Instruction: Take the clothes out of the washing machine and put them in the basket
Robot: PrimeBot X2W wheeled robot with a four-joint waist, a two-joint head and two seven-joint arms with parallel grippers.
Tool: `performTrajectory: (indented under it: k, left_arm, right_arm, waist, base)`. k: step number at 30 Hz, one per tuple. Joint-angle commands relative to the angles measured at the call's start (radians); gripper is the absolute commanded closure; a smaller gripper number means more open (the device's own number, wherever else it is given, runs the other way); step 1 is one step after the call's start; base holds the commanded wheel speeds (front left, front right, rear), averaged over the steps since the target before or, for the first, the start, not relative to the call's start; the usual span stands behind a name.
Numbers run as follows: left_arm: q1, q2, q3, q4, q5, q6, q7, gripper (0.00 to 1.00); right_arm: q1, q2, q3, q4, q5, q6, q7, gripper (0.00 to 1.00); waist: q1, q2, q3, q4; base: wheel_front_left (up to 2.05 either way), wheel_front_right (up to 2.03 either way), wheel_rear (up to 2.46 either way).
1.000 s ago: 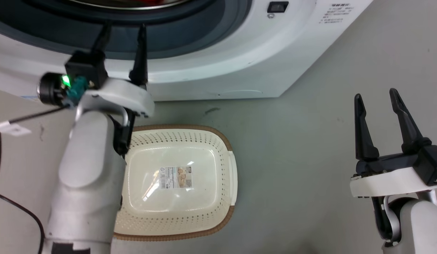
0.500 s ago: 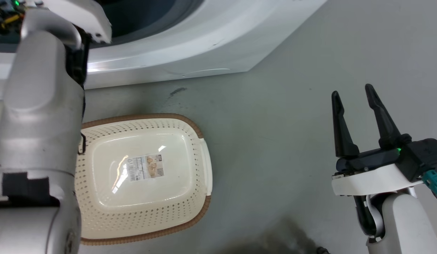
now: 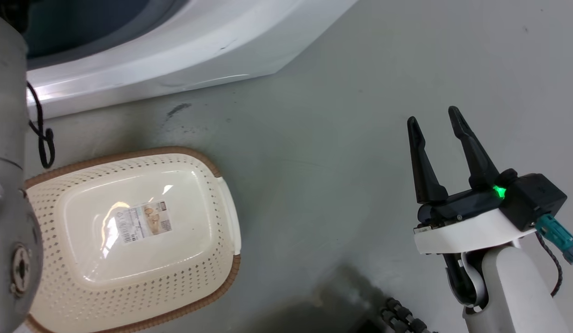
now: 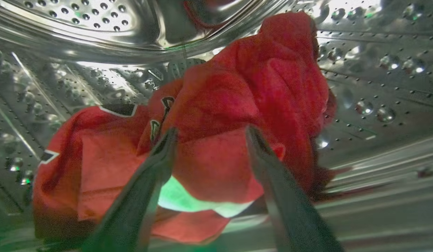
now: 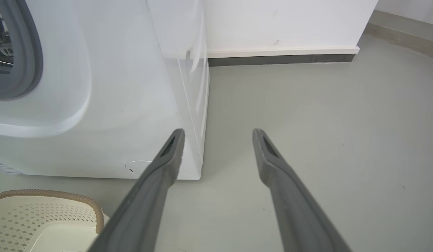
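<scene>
The red clothes [image 4: 237,98] lie heaped in the drum [image 4: 97,21] of the washing machine [image 5: 132,105]. The left gripper [image 4: 212,131] is spread wide, its tips at the fabric. The basket [image 3: 129,156] stands on the floor [image 3: 314,138] just before the machine, and the right gripper [image 3: 432,116] hangs wide beside it.

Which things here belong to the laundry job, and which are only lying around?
For the job: clothes, washing machine, basket, left gripper.
Only lying around: black cable, floor smudge, skirting board.
</scene>
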Motion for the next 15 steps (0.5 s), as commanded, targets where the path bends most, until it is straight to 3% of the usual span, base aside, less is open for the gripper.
performTrajectory:
  k: [1,13,14,15]
  left_arm:
    - [-0.034,0.009,-0.005,0.02,-0.001,-0.003,0.04,0.0]
    - [-0.18,0.068,-0.048,0.13,0.019,0.011,0.393,0.0]
    - [-0.188,0.071,-0.048,0.136,0.017,0.015,0.422,0.05]
    - [-0.195,0.072,-0.048,0.138,0.014,0.018,0.439,0.68]
  right_arm:
    - [-0.019,0.001,0.007,-0.005,0.011,-0.001,-0.003,0.0]
    - [-0.027,0.001,0.063,-0.013,0.068,-0.001,-0.003,0.0]
    - [-0.028,0.001,0.066,-0.012,0.068,-0.001,-0.003,0.0]
    - [-0.03,0.001,0.069,-0.011,0.072,-0.001,-0.003,0.0]
  waist:
    - [-0.0001,0.0,0.017,-0.024]
    - [-0.0001,0.0,0.058,-0.085]
    - [-0.0001,0.0,0.06,-0.088]
    - [-0.0001,0.0,0.061,-0.09]
  base:
    - [0.0,0.0,0.0]
    - [0.0,0.0,0.0]
    - [0.0,0.0,0.0]
    - [0.0,0.0,0.0]
